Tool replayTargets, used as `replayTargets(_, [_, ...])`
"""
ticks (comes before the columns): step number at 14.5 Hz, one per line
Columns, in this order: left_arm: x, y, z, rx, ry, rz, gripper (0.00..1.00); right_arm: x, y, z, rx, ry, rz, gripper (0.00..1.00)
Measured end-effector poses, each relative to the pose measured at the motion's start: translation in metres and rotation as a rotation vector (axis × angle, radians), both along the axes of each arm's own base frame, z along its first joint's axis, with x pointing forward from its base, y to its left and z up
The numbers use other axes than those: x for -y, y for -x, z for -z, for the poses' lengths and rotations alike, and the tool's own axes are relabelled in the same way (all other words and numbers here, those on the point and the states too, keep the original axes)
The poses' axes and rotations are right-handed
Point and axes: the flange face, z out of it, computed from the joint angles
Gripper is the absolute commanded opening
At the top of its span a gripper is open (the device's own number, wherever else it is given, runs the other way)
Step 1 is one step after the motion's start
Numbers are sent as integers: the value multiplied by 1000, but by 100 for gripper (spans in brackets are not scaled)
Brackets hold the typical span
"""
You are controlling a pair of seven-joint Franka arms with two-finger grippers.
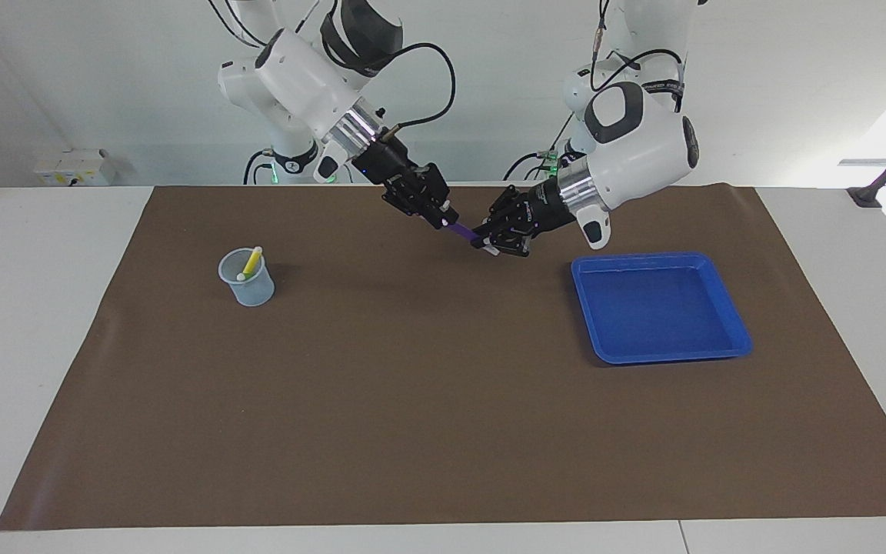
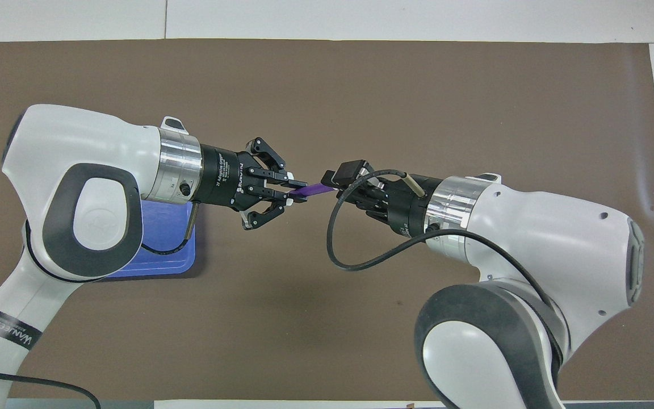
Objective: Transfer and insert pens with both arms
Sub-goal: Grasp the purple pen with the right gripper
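A: Where's the purple pen [image 1: 460, 230] right now?

B: In the air between the two grippers, over the brown mat [image 1: 412, 400], up at about twelve o'clock on the table as the camera across from the robots sees it. The left gripper [image 1: 493, 245] is clamped tight on one end. The right gripper [image 1: 443, 219] has its tip at the other end, but I can't tell if its fingers have bitten yet.

A: So this looks like the handover?

B: That's my reading. Doing it well means the left one must not let go until the right one has a firm pinch. Both wrists should hold steady so the pen isn't bent or twisted between them.

A: And after that?

B: The cup [image 1: 247, 278] sits around nine o'clock, toward the right arm's end, with a yellow pen [image 1: 251, 263] already leaning in it. The blue tray [image 1: 658, 308] is at about three o'clock, toward the left arm's end, and shows no pens.

A: Risk?

B: A shallow grip near the pen's tip. It could swing or slip on the way, so the right gripper should take plenty of barrel.
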Motion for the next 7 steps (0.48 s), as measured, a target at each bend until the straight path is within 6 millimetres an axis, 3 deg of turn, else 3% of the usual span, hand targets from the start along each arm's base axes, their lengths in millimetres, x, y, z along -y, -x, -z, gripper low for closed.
replayTargets(7, [0,0,0,2,1,-3,0,-2,-3,5,-4,1,2,35])
